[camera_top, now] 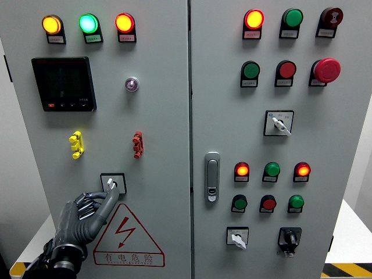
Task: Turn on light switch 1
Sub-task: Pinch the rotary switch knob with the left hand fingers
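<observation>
A small rotary switch (112, 183) with a white knob sits in a black square frame low on the left cabinet door. My left hand (87, 214), dark grey with jointed fingers, reaches up from the lower left. Its extended fingertip (113, 190) touches the knob from below while the other fingers stay curled beside it. The knob is not enclosed by the hand. My right hand is not visible.
Above the switch are a yellow clip (76, 145), a red clip (137, 145), a black meter (64, 83) and three lit lamps. A red warning triangle (128, 235) lies below. The right door carries a handle (212, 176), lamps, buttons and further rotary switches (279, 122).
</observation>
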Controlling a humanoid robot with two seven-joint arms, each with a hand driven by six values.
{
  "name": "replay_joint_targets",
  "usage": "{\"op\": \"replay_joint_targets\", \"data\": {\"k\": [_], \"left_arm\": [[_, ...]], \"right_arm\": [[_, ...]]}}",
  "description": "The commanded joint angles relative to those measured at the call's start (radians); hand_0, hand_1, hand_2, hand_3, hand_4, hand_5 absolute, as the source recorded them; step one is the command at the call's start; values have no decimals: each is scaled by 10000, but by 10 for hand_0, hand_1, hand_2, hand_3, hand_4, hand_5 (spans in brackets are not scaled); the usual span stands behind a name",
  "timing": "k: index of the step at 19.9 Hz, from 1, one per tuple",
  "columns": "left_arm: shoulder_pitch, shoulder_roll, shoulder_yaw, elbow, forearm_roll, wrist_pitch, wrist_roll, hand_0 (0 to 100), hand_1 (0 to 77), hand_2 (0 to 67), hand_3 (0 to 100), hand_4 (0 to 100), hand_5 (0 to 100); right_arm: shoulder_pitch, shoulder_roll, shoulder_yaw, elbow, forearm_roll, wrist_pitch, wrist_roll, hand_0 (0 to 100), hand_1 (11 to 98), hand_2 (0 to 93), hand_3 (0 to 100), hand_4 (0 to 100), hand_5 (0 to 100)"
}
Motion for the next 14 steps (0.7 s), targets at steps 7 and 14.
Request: {"op": "replay_joint_targets", "data": {"k": [7,14], "left_arm": [[-157,-18,-16,16,2,-15,158,0,586,508,845,969,647],[-310,-2,-16,16,2,-15,497,155,570,515,845,972,646]], "right_arm": [[0,4,-8,-9,0,0,0,0,197,0,196,193,106],[0,4,-8,-9,0,0,0,0,198,0,196,193,106]]}}
